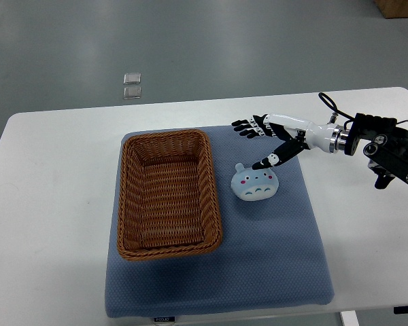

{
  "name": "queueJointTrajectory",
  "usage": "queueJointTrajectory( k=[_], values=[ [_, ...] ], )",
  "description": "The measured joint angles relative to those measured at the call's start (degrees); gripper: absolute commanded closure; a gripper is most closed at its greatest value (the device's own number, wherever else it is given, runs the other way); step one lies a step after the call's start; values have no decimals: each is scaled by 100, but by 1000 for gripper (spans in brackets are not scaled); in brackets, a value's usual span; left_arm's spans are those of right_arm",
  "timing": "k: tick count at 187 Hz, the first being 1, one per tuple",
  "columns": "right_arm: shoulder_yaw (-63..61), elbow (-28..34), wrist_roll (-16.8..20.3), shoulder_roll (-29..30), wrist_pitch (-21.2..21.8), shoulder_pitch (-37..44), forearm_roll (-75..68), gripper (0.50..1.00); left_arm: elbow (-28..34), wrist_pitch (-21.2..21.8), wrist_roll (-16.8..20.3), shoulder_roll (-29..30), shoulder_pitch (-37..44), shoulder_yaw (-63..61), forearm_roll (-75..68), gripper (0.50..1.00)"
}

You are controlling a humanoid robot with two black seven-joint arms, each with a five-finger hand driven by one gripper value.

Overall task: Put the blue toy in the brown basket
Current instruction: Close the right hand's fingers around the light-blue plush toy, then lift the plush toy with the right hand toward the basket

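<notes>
Top view says you're basically at the start of this one. Your right hand (268,139) is hanging over the blue-grey mat (272,258) with its fingers (248,126) spread apart and nothing in them, so no grasp yet. The blue toy (255,184) is a little rounded plush-looking thing with a face on it, lying on the mat just below the hand's thumb. The thumb tip looks very close to the toy's top edge, maybe touching, but I can't tell that from this angle.

What's left is pretty much everything: close on the toy, lift it, carry it across and let go.

Container-wise, the brown wicker basket (168,195) sits past the toy on the far side from your hand, near it but with a visible strip of mat between them. It's a rectangular woven one, upright, and as far as I can see there's nothing inside, just the bare woven bottom. So the drop spot is wide open.

Mat and basket sit on the white tabletop (54,224). Your left arm isn't showing anywhere.
</notes>
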State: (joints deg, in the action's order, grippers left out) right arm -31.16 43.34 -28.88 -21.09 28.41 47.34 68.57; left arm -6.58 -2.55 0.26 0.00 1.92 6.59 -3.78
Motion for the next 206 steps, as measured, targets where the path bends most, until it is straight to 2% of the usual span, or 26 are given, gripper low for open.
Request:
queueJointTrajectory(
  k=[23,55,112,132,139,177,188,206],
  values=[
    [439,117,-162,-165,-10,248,709,591,6,0,0,0,0,0,0,500],
    [1245,146,-221,-250,-192,625,932,591,8,0,-2,0,0,0,0,500],
    [1601,149,-222,-175,-560,621,947,611,8,0,-2,0,0,0,0,500],
    [1644,149,-222,-156,-720,575,948,646,8,0,-2,0,-1,0,0,500],
    [1655,149,-222,-153,-784,563,948,673,8,0,-2,0,-1,0,0,500],
    [1673,149,-222,-150,-887,508,948,711,8,0,-2,0,1,0,0,500],
    [1674,149,-222,-150,-889,505,948,783,8,0,-2,0,1,0,0,500],
    [1674,149,-223,-150,-891,505,948,852,8,0,-2,0,1,0,0,500]
  ],
)
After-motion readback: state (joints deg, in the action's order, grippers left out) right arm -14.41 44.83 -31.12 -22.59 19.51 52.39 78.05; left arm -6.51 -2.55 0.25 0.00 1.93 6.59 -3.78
